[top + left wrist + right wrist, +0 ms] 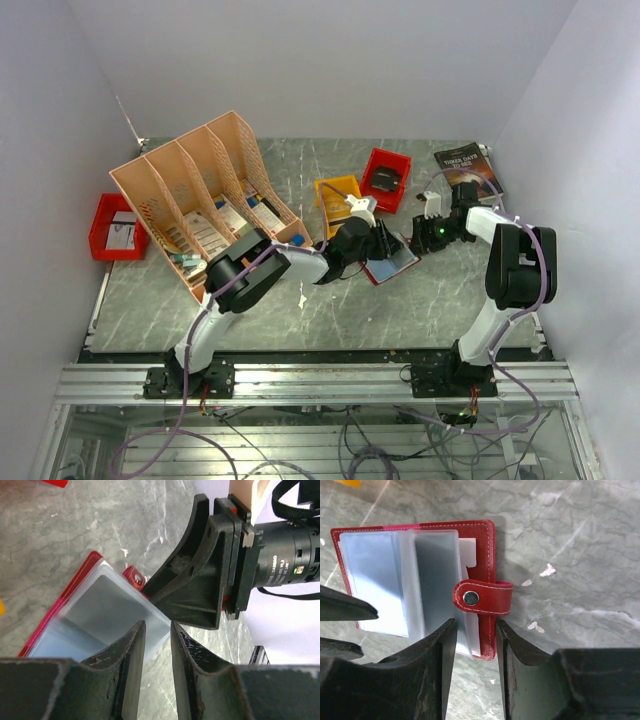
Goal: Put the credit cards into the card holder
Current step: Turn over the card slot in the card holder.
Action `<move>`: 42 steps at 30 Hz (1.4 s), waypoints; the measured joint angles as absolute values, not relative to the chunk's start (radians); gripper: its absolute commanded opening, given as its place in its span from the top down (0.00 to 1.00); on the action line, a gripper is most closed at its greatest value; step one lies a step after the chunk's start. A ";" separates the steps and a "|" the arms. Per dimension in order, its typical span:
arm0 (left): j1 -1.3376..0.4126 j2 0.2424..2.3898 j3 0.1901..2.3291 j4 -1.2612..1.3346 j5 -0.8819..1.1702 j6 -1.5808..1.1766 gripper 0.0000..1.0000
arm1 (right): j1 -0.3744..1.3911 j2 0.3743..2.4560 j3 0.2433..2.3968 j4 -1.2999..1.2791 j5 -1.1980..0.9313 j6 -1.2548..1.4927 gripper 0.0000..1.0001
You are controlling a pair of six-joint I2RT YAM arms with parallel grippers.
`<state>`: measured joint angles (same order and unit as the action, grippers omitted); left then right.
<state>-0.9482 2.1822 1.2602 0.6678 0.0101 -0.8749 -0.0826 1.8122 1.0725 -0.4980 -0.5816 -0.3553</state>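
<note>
The red card holder (392, 264) lies open on the marble table between my two grippers. In the right wrist view its red cover (480, 545), snap stud (470, 598) and greyish clear pockets (375, 580) show. My right gripper (474, 627) is open, its jaws astride the holder's snap-side edge; it is also in the top view (415, 242). My left gripper (158, 630) is narrowly open at a corner of the clear pockets (100, 605), with table showing through the gap; it is also in the top view (385, 245). No loose credit card shows clearly.
A peach file organizer (200, 190) with leaflets stands at the back left. A yellow bin (338, 195) and a red bin (386, 175) sit behind the holder. Another red bin (115, 228) is far left. A dark book (468, 168) lies back right.
</note>
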 measured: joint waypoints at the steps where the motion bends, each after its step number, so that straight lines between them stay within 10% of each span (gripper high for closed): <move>1: -0.946 2.192 1.275 0.667 0.014 -0.873 0.62 | -0.085 1.819 1.077 -0.508 -0.593 -0.363 0.69; 8: -0.940 2.229 1.313 0.657 0.031 -0.868 0.62 | -0.088 1.849 1.098 -0.597 -0.682 -0.432 0.75; 19: -0.937 2.090 1.147 0.633 0.020 -0.764 0.62 | -0.113 1.751 1.080 -0.624 -0.705 -0.472 0.59; 29: -0.937 1.663 0.877 0.630 -0.056 -0.608 0.61 | -0.085 1.601 1.015 -0.533 -0.847 -0.530 0.90; 42: -0.913 1.427 0.566 0.612 -0.154 -0.653 0.42 | -0.007 1.842 1.092 -0.604 -0.776 -0.514 0.90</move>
<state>-0.9131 1.4269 0.5663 0.6125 -0.1543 -0.6525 -0.0074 1.8423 1.0920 -0.6044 -0.7765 -0.5140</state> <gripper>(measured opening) 0.578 0.093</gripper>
